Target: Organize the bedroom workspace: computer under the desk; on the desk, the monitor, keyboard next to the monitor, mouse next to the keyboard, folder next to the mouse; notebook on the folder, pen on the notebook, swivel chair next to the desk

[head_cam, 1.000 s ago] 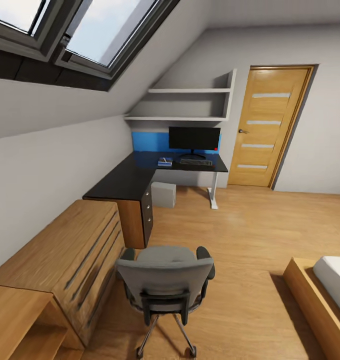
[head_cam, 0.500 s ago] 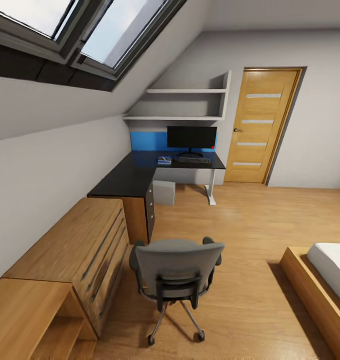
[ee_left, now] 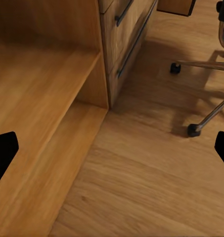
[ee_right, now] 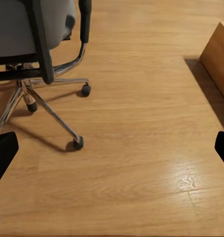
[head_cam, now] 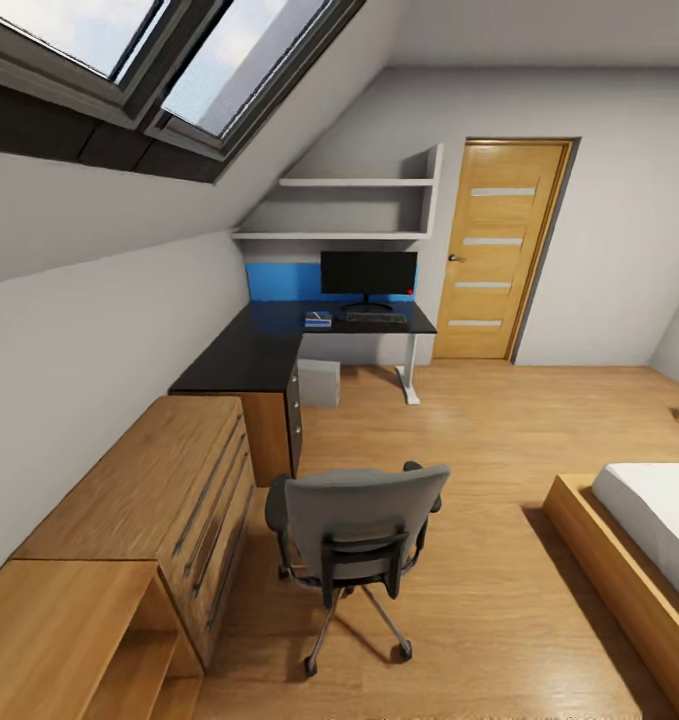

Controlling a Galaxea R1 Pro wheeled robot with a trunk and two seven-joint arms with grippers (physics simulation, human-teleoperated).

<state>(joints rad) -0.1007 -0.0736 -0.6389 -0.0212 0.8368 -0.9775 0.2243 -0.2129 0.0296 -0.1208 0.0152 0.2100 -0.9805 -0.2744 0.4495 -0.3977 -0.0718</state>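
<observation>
Head view, from the left: a low open wooden shelf unit [head_cam: 69, 640] is cut off by the lower corner, and a wooden chest of drawers [head_cam: 164, 500] stands against the sloped wall behind it. Beyond that runs the dark L-shaped desk [head_cam: 249, 355]. Far off on its back section sit a small blue-and-white item [head_cam: 318, 319], too small to tell whether it is the folder or the notebook, then the keyboard [head_cam: 376, 317] in front of the monitor [head_cam: 368, 273]. Mouse and pen cannot be made out at this range. The pale computer [head_cam: 320, 383] stands on the floor under the desk. The grey swivel chair [head_cam: 359, 525] is in the open floor, well apart from the desk, its back toward the camera so the seat is hidden. Further right are a wooden door [head_cam: 497, 250] and a bed [head_cam: 639, 540] cut off by the edge.

In the left wrist view, the left gripper [ee_left: 112, 150] has its black fingertips [ee_left: 3, 153] at opposite edges, spread wide with nothing between, above the floor beside the shelf unit and chair castors. In the right wrist view, the right gripper [ee_right: 112, 150] is likewise spread wide and empty over bare floor, the chair base [ee_right: 47, 106] to one side.
</observation>
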